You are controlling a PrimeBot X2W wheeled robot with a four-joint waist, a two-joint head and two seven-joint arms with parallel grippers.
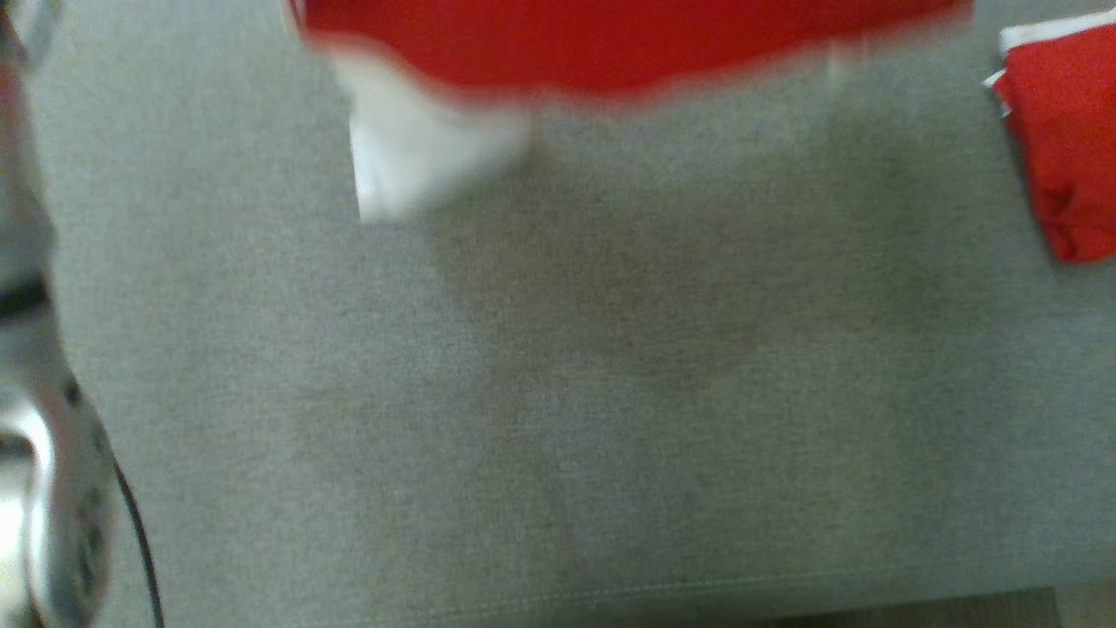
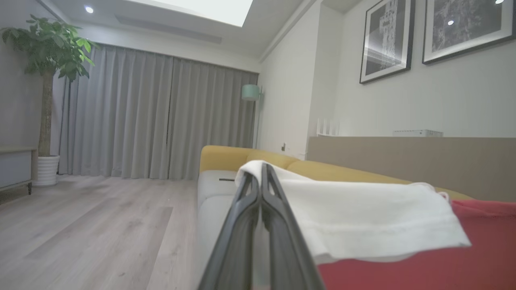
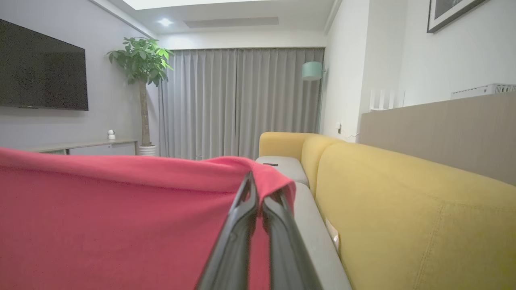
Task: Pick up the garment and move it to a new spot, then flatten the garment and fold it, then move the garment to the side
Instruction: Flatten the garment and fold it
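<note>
Left claw [image 2: 260, 173] clenched on the white sleeve [image 2: 363, 217] of the red garment [image 1: 610, 39]. Right claw [image 3: 261, 189] clenched on the garment's red edge. Garment spans between both claws, blurred, over the far part of the grey sofa seat [image 1: 558, 392]. Second red garment [image 1: 1068, 148] lies folded on the seat, well apart to the right.

head view badly motion-blurred; wrist views sharper, evenly lit by ceiling lights [image 2: 89, 9].

Home living room: yellow sofa [image 3: 403, 209], wall television [image 3: 40, 68], grey curtains [image 3: 242, 100], potted plant [image 3: 141, 76].
</note>
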